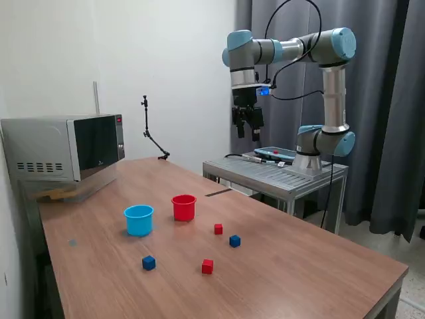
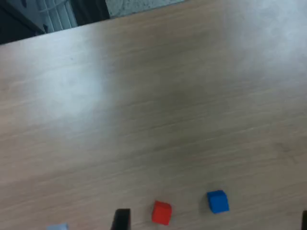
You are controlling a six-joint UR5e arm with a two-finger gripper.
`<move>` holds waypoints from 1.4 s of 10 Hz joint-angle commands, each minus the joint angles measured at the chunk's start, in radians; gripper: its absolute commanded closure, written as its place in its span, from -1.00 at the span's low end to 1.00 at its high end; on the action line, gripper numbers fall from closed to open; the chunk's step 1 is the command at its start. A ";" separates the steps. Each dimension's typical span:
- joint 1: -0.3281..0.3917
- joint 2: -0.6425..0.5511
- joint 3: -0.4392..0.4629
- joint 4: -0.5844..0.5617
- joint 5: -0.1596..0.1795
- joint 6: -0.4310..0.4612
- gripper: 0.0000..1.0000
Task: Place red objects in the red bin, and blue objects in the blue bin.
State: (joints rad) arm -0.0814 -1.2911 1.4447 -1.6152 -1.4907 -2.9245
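Wooden table (image 1: 299, 266), nearest the camera, bears every task item. Gripper (image 1: 248, 126): raised high above the far edge, holding nothing; fingers wide open. Blue bin (image 1: 139, 220) and red bin (image 1: 184, 207): side by side, apart. Red cubes (image 1: 208, 266) (image 1: 218, 228) and blue cubes (image 1: 149, 263) (image 1: 234, 241): loose on the table in front of the bins.

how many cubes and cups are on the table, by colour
red cubes: 2
blue cubes: 2
red cup: 1
blue cup: 1
total: 6
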 commanded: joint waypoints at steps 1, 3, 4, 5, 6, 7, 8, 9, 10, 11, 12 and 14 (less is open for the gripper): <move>0.047 0.074 -0.015 -0.015 0.000 0.004 -1.00; 0.064 0.124 -0.012 -0.073 0.022 0.048 -1.00; 0.063 0.143 -0.012 -0.125 0.059 0.127 -1.00; 0.063 0.163 -0.012 -0.167 0.059 0.161 -1.00; 0.064 0.183 -0.013 -0.187 0.061 0.162 -1.00; 0.065 0.203 -0.017 -0.187 0.061 0.162 -1.00; 0.080 0.231 -0.032 -0.189 0.061 0.169 -1.00; 0.080 0.242 -0.035 -0.196 0.059 0.200 -1.00; 0.080 0.246 -0.035 -0.203 0.059 0.218 -1.00; 0.080 0.260 -0.035 -0.203 0.059 0.220 -1.00; 0.080 0.263 -0.033 -0.206 0.061 0.200 -1.00; 0.045 0.266 0.005 -0.213 0.059 0.127 -1.00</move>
State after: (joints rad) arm -0.0143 -1.0286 1.4256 -1.8217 -1.4308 -2.7528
